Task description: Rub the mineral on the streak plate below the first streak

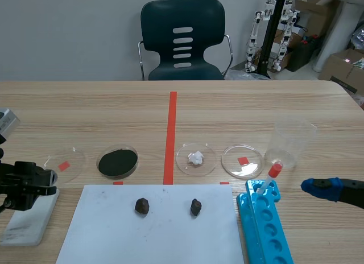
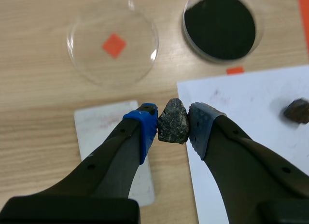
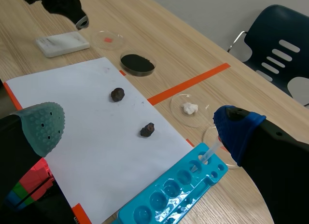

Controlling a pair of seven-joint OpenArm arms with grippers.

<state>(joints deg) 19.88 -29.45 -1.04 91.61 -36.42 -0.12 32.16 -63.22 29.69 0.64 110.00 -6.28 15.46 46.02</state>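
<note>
My left gripper (image 2: pixel 173 123) clamps the rough dark-grey mineral chunk (image 2: pixel 173 121) over the white rectangular streak plate (image 2: pixel 104 125), seemingly not yet rubbing.

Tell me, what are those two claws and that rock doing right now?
Left gripper shut on mineral, above white streak plate. Right gripper open, beside blue well tray. Nothing blocking the plate.

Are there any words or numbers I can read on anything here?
None can be read.
The white paper and the streak plate bear no writing.
A cardboard box behind the table has a spot that may be a label, too small to read.
</note>
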